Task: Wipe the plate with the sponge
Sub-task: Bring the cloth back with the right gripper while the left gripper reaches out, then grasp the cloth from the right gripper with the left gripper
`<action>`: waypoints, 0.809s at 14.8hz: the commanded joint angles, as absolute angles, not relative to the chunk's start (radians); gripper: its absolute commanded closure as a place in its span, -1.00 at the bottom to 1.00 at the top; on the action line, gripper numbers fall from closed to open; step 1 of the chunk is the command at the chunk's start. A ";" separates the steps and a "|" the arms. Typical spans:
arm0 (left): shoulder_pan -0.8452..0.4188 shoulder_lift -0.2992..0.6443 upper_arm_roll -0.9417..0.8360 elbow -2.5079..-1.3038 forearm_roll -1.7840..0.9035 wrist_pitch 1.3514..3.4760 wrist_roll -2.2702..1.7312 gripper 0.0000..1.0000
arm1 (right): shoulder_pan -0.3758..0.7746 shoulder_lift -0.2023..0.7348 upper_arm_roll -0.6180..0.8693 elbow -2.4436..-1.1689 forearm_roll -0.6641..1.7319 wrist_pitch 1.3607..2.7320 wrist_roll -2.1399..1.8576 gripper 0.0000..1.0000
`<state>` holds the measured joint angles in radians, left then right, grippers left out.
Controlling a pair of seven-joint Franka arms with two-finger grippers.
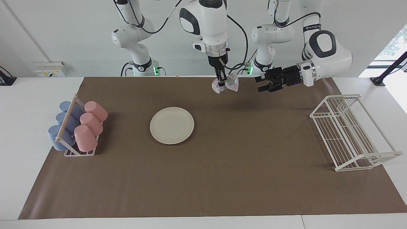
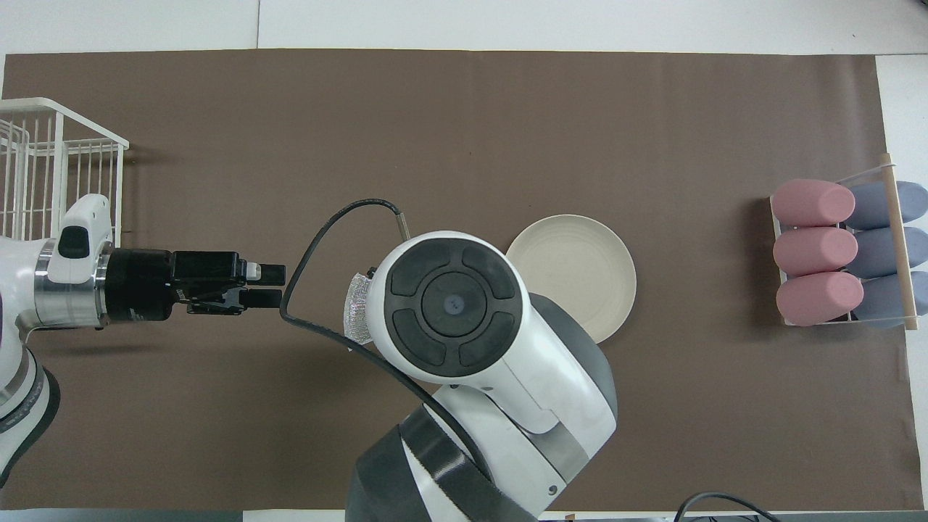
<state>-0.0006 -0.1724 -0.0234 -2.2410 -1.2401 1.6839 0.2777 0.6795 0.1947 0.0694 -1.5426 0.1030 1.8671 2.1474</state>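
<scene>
the right gripper (image 1: 221,78) pinches the sponge (image 1: 226,84) high over the middle of the mat, clear of the plate (image 1: 172,125) — the left gripper (image 1: 262,85), fingers spread, faces it, likely for a handover.

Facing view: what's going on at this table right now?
The right gripper is shut on the sponge, holding it in the air over the mat, off the plate. The plate lies bare on the mat. The left gripper is open, raised beside the sponge and pointing toward it, holding nothing.
</scene>
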 commanded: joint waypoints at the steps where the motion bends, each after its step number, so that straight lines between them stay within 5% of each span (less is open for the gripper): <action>1: -0.069 -0.192 -0.012 -2.281 -1.316 1.680 0.324 -1.00 | 0.678 0.222 0.067 -1.508 0.086 1.858 2.169 1.00; 9: -0.176 -0.178 -0.012 -2.299 -1.319 1.762 0.324 -0.98 | 0.680 0.222 0.069 -1.508 0.087 1.862 2.169 1.00; 12: -0.178 -0.176 -0.012 -2.298 -1.321 1.784 0.324 -0.69 | 0.677 0.222 0.069 -1.508 0.087 1.864 2.168 1.00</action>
<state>-0.1553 -0.1704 -0.0256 -2.2816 -1.3002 1.7489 0.3024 0.6812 0.2074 0.0672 -1.5322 0.0986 1.8675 2.1513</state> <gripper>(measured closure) 0.031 0.921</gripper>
